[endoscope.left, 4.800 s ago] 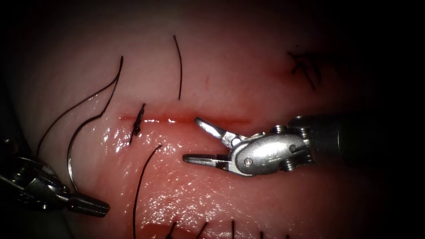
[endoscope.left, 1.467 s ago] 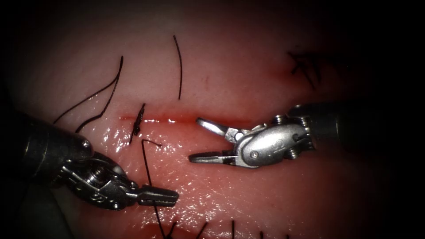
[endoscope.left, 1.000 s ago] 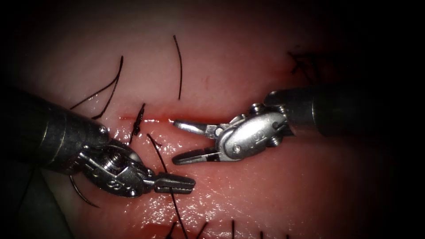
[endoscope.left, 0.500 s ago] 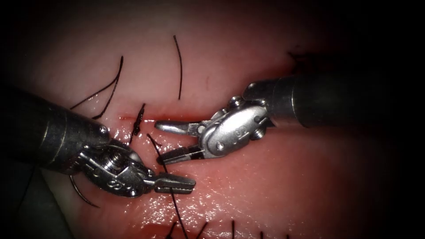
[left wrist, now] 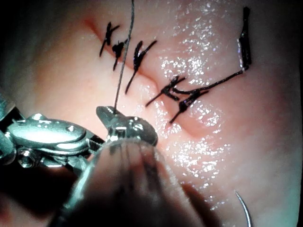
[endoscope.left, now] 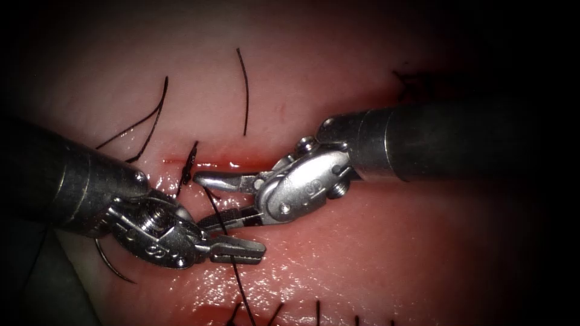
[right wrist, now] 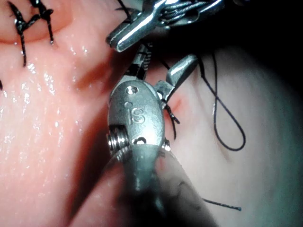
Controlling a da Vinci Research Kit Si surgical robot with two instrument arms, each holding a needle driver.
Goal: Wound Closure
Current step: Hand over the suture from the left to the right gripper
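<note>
My left tool (endoscope.left: 241,249) sits below the cut's left end, shut on the black thread (endoscope.left: 237,284). That strand rises from the jaws toward the cut (endoscope.left: 254,162). My right tool (endoscope.left: 200,201) is open, one jaw on each side of the strand just above the left tool's grip; it holds nothing. A knotted stitch (endoscope.left: 188,164) sits at the left end of the cut. The curved needle (endoscope.left: 107,267) lies free on the tissue at the far left, partly hidden under the left tool, with neither tool holding it. The needle (left wrist: 244,210) also appears in the left wrist view, as does the held thread (left wrist: 124,56).
Loose thread ends (endoscope.left: 244,90) lie on the tissue above the cut, and a long strand (endoscope.left: 148,124) curves at the upper left. Older stitches (endoscope.left: 317,311) line the bottom edge and another (endoscope.left: 417,84) sits at the upper right. Red fluid (endoscope.left: 238,162) wets the cut.
The left tool came in from the lower left, took up the thread and then held still. The right tool moved left, and its open jaws now straddle the strand.
</note>
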